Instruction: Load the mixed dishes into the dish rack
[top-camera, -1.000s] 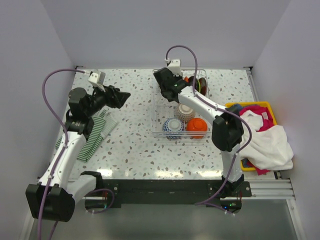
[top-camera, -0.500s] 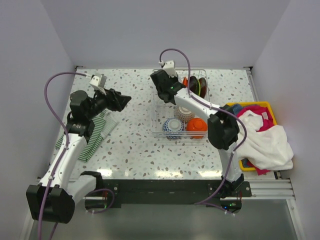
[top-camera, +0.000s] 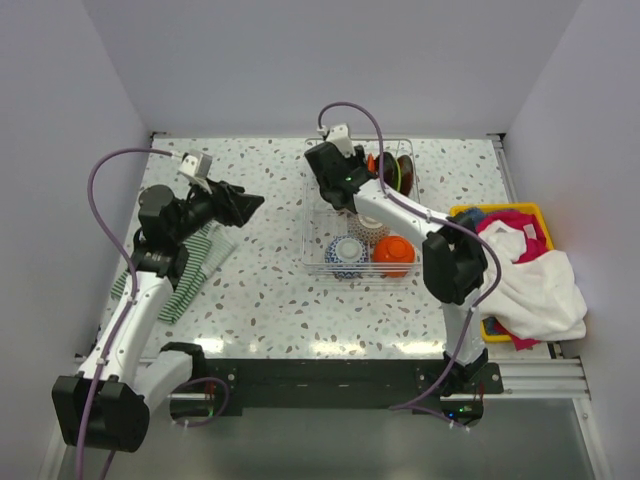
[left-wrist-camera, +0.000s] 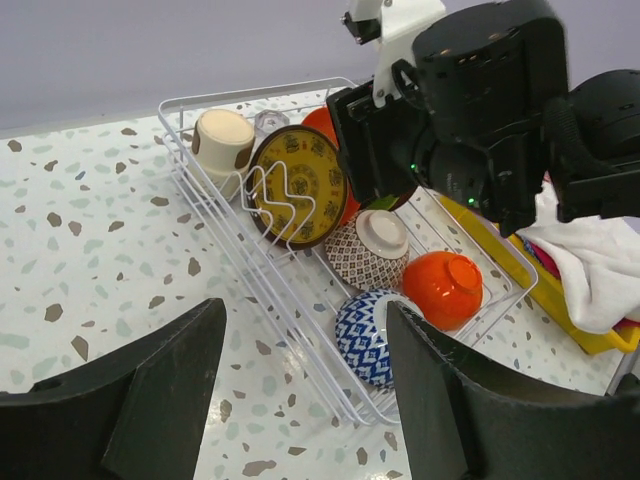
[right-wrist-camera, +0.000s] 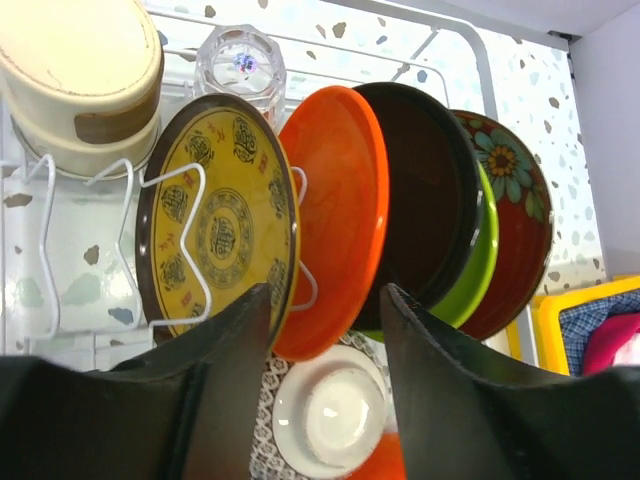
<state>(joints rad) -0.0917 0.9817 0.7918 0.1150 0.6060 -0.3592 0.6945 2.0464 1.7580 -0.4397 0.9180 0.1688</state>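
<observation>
The dish rack holds upright plates: a yellow-patterned one, an orange one, a black one, a lime green one and a dark red flowered one. A beige cup and a glass stand at its far end. A blue-white bowl, an orange bowl and a brown-patterned bowl lie upside down at the near end. My right gripper is open, its jaws straddling the orange plate's edge. My left gripper hangs open and empty left of the rack.
A green-white striped cloth lies under the left arm. A yellow bin of coloured cloths sits right of the rack, with a white cloth spilling over it. The right arm hangs over the rack's plates.
My right gripper has gone from shut to open over the plates and shifted slightly left. The left arm has barely moved.
</observation>
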